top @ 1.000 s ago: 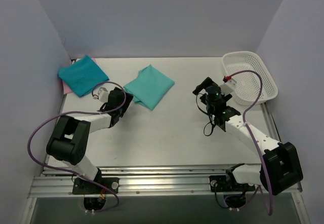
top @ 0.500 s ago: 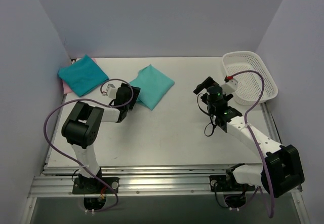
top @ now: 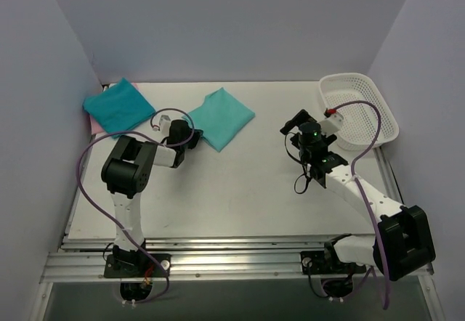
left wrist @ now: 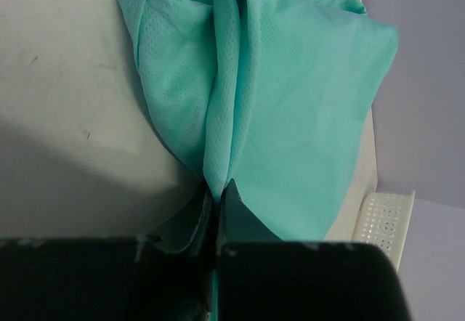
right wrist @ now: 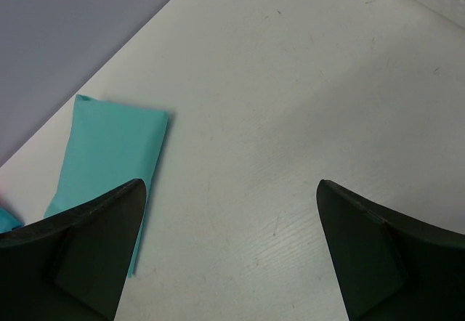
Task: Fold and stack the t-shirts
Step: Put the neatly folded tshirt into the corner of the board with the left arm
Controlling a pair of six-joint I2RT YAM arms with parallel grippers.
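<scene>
Teal t-shirt (top: pixel 221 120) sits folded on the table (top: pixel 247 190), well to the left of the white mesh basket (top: pixel 379 103). The left gripper (top: pixel 190 133) has it pinched at the corner farthest from the basket. In the left wrist view the jaws are clamped tight on a bunched ridge of the fabric, and the rest of the shirt fans out toward the basket.

The bluer t-shirt (top: pixel 118 108) is folded too, even farther from the basket, way over at the opposite side of the table. It's lying on a pink t-shirt (top: pixel 93 125) that only peeks out at its edge. The two teal ones look apart, not touching.

The right gripper (top: pixel 299 127) is the one close to the basket, just left of it. Its jaws are spread wide with nothing between them, only bare table showing underneath.
</scene>
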